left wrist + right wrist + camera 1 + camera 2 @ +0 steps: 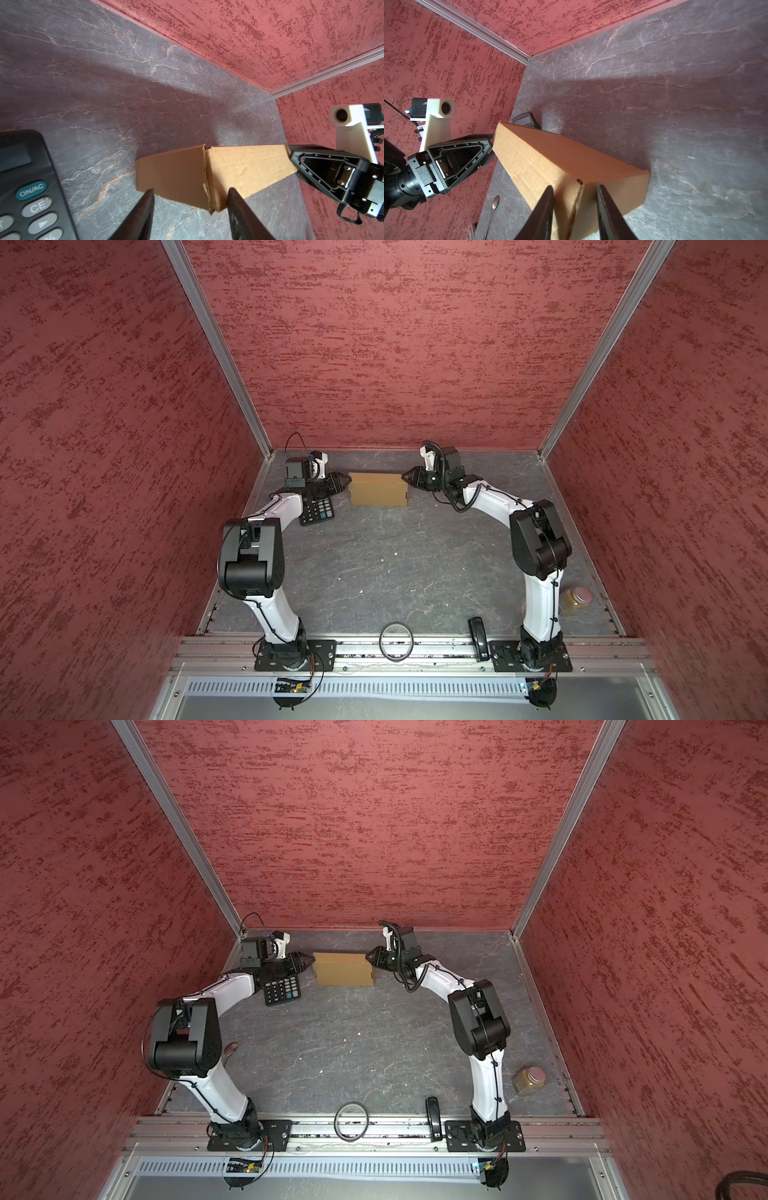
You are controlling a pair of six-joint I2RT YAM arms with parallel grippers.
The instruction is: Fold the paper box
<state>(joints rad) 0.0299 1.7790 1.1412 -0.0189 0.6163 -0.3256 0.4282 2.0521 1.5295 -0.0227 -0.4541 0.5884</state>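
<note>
Arms stretched inward; left gripper [347, 481] and right gripper [403, 477] both parted at opposite paper box [378, 489] ends, nothing clamped.

Bright even light, soft shadows, blurred wrist foregrounds

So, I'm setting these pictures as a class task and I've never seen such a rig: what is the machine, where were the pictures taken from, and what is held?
These are two robot arms, left and right, bolted at a table's near edge. Two pictures look down from overhead, almost alike. The other two come from a camera on each wrist. On the table lie a cardboard box, a calculator and a jar. The left fingers and right fingers stand open at opposite ends of the box. It rests on the table; nothing is lifted.
</note>
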